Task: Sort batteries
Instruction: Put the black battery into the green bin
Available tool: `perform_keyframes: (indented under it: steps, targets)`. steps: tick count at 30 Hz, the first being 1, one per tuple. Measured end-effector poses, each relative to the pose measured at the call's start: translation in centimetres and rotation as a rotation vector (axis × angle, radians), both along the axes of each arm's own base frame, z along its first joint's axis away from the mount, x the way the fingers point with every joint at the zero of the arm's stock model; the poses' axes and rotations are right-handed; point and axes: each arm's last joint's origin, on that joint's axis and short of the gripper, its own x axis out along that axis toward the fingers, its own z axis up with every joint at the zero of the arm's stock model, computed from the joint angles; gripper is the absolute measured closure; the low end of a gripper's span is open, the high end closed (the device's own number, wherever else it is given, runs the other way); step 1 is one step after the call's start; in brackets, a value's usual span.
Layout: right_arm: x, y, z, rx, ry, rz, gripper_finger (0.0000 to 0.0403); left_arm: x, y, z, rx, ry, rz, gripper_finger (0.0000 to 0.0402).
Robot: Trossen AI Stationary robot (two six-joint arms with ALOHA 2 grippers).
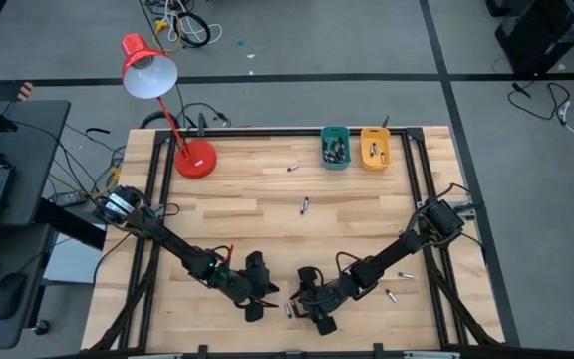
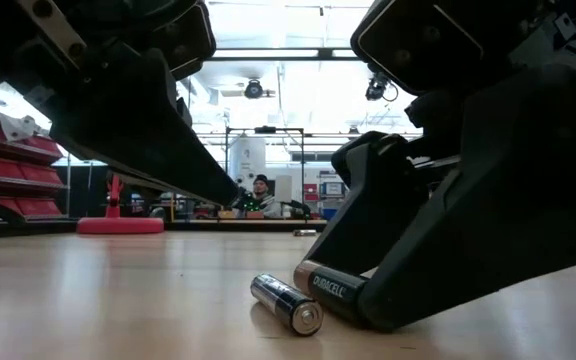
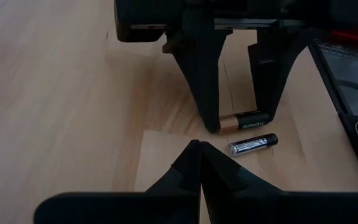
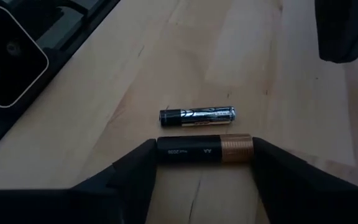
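With some batteries (image 1: 335, 150) binned and several loose, our right gripper (image 4: 205, 151) closes on a copper-ended cell (image 4: 204, 149); left gripper (image 3: 199, 163) shut, empty.

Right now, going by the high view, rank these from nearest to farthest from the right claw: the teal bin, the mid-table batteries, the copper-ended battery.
1. copper-ended battery: held between the right claw fingers, at the table's near edge.
2. mid-table batteries: side by side at the table's centre.
3. teal bin: at the far edge, beside the yellow bin.
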Motion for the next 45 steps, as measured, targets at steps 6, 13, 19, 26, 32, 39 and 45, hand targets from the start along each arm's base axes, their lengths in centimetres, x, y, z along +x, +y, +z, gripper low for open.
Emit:
perform_keyframes:
  steps: [6,13,19,26,32,39,45]
  targets:
    - [0.0,0.0,0.0,0.002,0.001,-0.001,0.0197,0.0,0.0,0.0,-0.016,0.002,0.012,0.0386]
    - [0.0,0.0,0.0,-0.002,-0.001,0.004,0.0195,0.0,0.0,0.0,-0.026,0.002,0.023,0.0386]
    - [-0.2,0.0,0.6,-0.001,0.0,0.019,0.0194,-0.1,-0.3,0.1,-0.043,-0.003,0.026,0.0386]
    - [-0.7,-0.1,1.8,-0.01,0.039,0.031,0.0194,-0.1,-0.4,0.1,-0.048,-0.012,0.022,0.0386]
    - [-0.9,-0.3,1.9,-0.016,0.068,0.008,0.0194,-0.1,-0.4,0.1,-0.046,-0.011,0.022,0.0386]
    - [-1.0,-0.4,2.1,-0.022,0.077,-0.002,0.0194,-0.2,-0.4,0.1,-0.046,-0.011,0.021,0.0386]
    - [-1.5,-0.8,4.1,-0.044,0.086,-0.013,0.0194,-0.2,-0.4,0.1,-0.046,-0.011,0.021,0.0386]
